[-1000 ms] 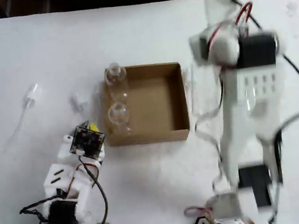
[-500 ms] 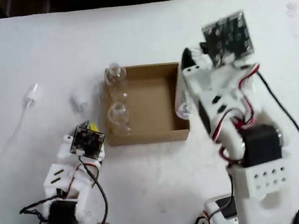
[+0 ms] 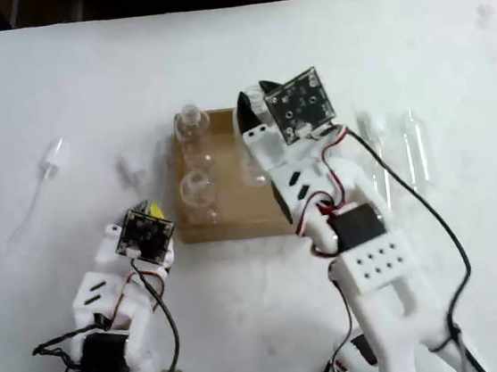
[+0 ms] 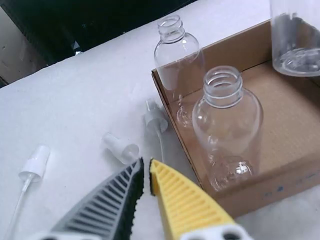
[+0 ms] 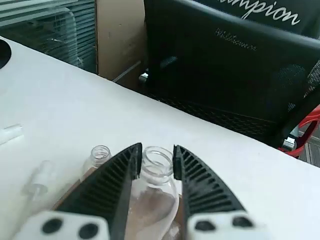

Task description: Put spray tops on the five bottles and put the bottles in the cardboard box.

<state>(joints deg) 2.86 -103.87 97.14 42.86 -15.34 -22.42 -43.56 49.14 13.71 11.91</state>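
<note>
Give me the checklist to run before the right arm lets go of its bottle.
1. Grip: ok. The right gripper has its fingers on either side of the neck of the held bottle.
2. Held bottle over the cardboard box: ok.
3. Spray top on the held bottle: not ok, neck open.
4. Spray tops on the nearer bottle and the farther bottle: not ok, both open.
5. Left gripper free: ok, shut on nothing.

A white table (image 3: 216,55), with a black mesh chair (image 5: 225,75) and a brown board (image 5: 119,40) beyond it.
</note>
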